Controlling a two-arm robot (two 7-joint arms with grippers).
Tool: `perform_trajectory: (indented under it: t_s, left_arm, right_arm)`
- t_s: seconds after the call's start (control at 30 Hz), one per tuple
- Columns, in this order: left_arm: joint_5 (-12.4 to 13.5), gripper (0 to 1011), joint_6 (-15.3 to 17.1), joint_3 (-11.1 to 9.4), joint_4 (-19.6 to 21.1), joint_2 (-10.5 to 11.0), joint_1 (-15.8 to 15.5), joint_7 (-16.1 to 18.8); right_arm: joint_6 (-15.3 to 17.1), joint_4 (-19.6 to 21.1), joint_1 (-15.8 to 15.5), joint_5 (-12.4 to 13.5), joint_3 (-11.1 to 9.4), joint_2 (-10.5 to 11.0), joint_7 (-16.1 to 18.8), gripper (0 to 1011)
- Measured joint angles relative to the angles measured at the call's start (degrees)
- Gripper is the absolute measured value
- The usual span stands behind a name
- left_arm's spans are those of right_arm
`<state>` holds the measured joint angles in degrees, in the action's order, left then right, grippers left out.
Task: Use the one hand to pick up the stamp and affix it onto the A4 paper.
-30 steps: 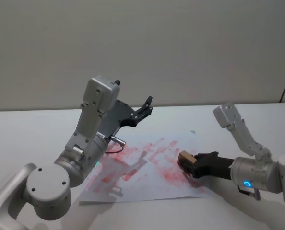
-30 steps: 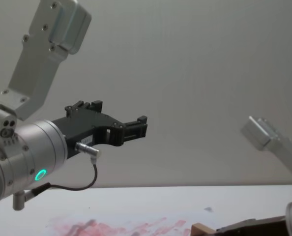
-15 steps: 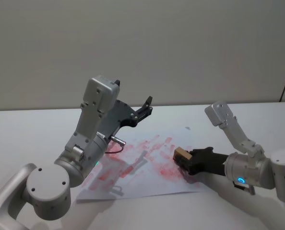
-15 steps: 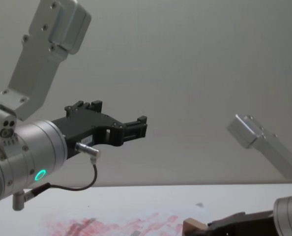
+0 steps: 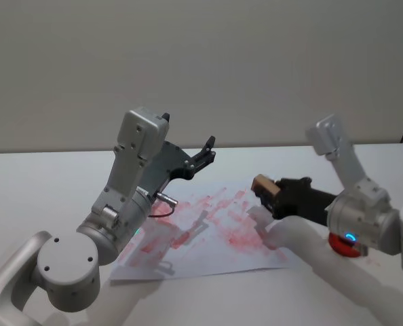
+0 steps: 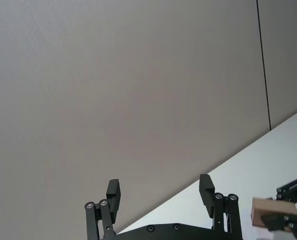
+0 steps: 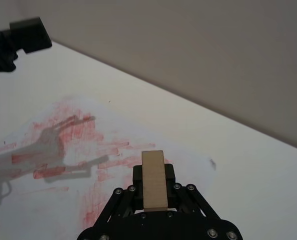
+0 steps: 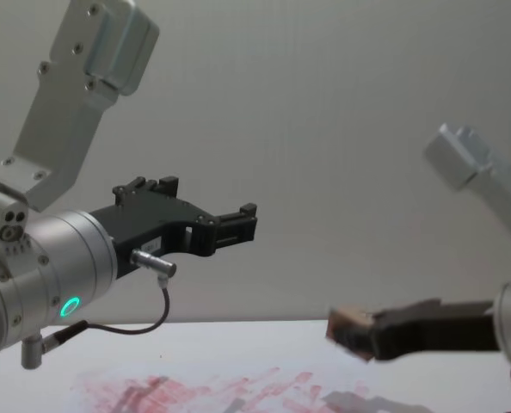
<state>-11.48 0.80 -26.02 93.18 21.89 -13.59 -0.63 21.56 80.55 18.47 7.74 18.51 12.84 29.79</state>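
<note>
Wooden and pale brown, the stamp sat clamped between the black fingers of the right gripper, which were closed tight on its two sides. In the right wrist view the stamp stood on end between them, its narrow face toward the camera and its top poking out past the fingertips. The gripper reached in level from the right and held the stamp in the air over the far right part of the paper, not touching it. From the chest view the stamp hung clear above the sheet, with a dark shadow on the surface below the gripper. Smudged red prints covered most of the paper, which lay flat on the white table.

The left gripper was raised high over the paper's left side, pointing forward and to the right. Its fingers stood wide apart with nothing between them.
</note>
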Motion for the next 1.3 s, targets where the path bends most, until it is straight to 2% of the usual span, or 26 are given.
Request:
perform_trajectory:
  t_s: [0.2, 0.43, 0.8, 1.1, 1.3]
  left_arm:
    - [0.0, 1001, 0.0, 0.0, 0.0, 0.0, 0.0, 0.0]
    - [0.0, 1001, 0.0, 0.0, 0.0, 0.0, 0.0, 0.0]
    - [0.0, 1001, 0.0, 0.0, 0.0, 0.0, 0.0, 0.0]
    - [0.0, 1001, 0.0, 0.0, 0.0, 0.0, 0.0, 0.0]
    - [0.0, 1001, 0.0, 0.0, 0.0, 0.0, 0.0, 0.0]
  right_arm:
    - [-1.1, 4.0, -2.2, 2.4, -1.1, 1.5, -3.5, 218]
    - [-1.3, 9.8, -6.5, 6.8, -3.1, 4.3, -9.4, 218]
    - [0.9, 15.9, -13.8, 13.9, -6.3, 8.6, -17.8, 218]
    - [3.2, 17.1, -16.2, 16.8, -7.4, 10.4, -19.5, 218]
    - [4.7, 16.9, -16.4, 17.1, -7.6, 10.9, -18.7, 218]
